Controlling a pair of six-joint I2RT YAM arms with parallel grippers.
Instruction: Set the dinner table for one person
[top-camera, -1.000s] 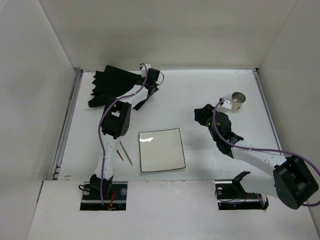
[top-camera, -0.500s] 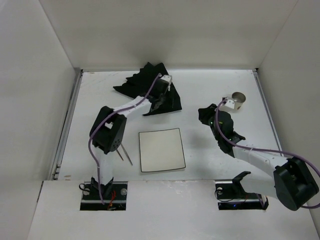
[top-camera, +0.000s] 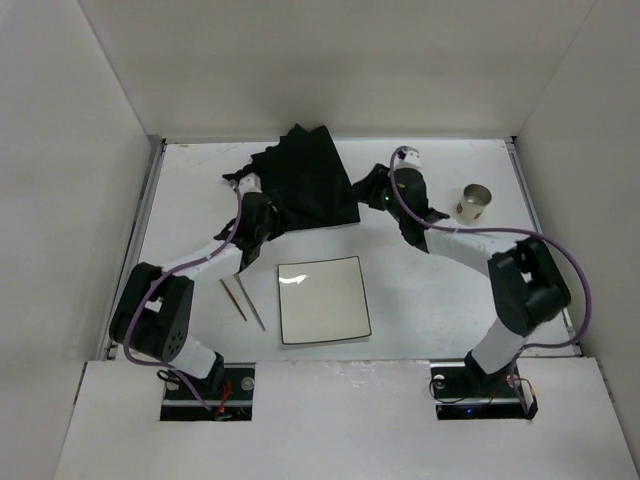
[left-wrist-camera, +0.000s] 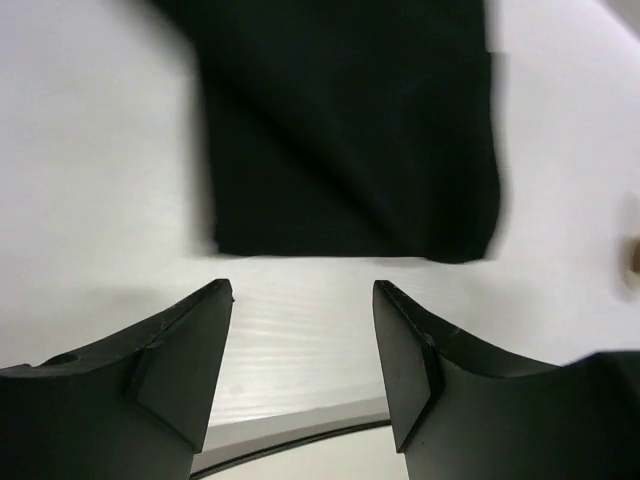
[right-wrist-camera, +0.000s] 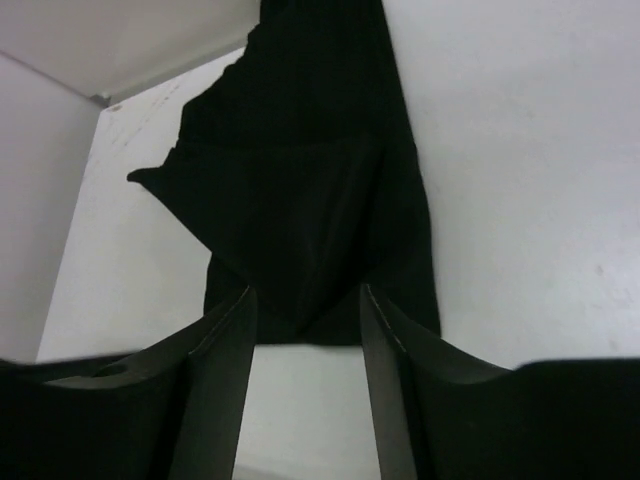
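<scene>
Top view: the bench (top-camera: 450, 290) is far from set. A black mat (top-camera: 310, 185) lies at its far middle, one side creased and bunched, not spread flat. A square white plate (top-camera: 322, 300) sits nearer the arms, just clear of the mat's near edge. Two thin sticks (top-camera: 248, 302) lie just left of the plate, and a cup (top-camera: 474, 203) stands well off to the far right.

On the left wrist view, the left pincer (left-wrist-camera: 302, 290) is spread wide with nothing in it, bare bench between its fingers and the mat's near edge just ahead. Right wrist view now: the right pincer (right-wrist-camera: 307, 292) is also parted and hanging over the mat's near corner, the cloth showing between the fingers. I can't tell whether it touches.

By my read, nothing is in final place yet. The mat wants flattening near the front, then the plate on it, sticks and cup alongside. Nearly all of the job remains.
</scene>
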